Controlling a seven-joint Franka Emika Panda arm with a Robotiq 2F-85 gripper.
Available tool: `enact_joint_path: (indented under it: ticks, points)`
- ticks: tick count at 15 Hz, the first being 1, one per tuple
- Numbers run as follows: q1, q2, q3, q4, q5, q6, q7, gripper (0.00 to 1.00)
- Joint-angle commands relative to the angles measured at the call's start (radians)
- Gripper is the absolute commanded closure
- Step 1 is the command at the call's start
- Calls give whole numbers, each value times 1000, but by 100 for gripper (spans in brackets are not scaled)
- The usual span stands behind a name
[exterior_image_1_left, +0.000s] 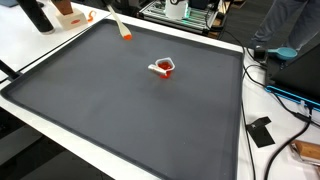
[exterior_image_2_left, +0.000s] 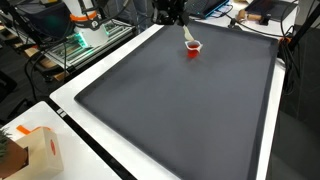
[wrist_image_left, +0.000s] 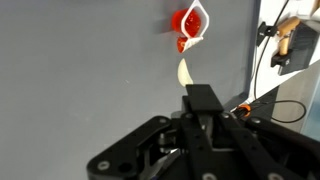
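Exterior view, container: a small red cup with a white rim (exterior_image_1_left: 165, 68) stands on the dark grey mat (exterior_image_1_left: 120, 115), well inside its edges. It is too small here to tell what is in it.
Exterior view, tool: a pale cream stick with an orange-red tip (exterior_image_1_left: 120, 27) slants down from the top edge. Its tip sits well apart from the cup in this picture.
Exterior view, my gripper: not visible in that picture.
Exterior view, my gripper: the gripper (exterior_image_2_left: 172, 12) hangs at the top edge over the far side of the mat (exterior_image_2_left: 190, 110).
Exterior view, stick and cup: the stick (exterior_image_2_left: 187, 35) runs down from me towards the cup (exterior_image_2_left: 193, 48). I cannot tell whether they touch.
Exterior view, surroundings: a cardboard box (exterior_image_2_left: 30, 150) sits on the white table (exterior_image_2_left: 75, 120), well away.
Wrist view, grip: my gripper (wrist_image_left: 203, 95) is closed on the stick (wrist_image_left: 184, 72), which points away from me.
Wrist view, container: the cup (wrist_image_left: 190, 22) lies just past the stick's end. Its inside looks red, and I cannot tell contents from wall.
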Motion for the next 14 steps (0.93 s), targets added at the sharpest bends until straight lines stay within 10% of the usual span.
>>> enact_joint_path:
  ticks: [1, 14]
  points:
    - [19, -15, 22, -16, -131, 65, 85, 97]
    - [127, -17, 118, -55, -605, 215, 348, 97]
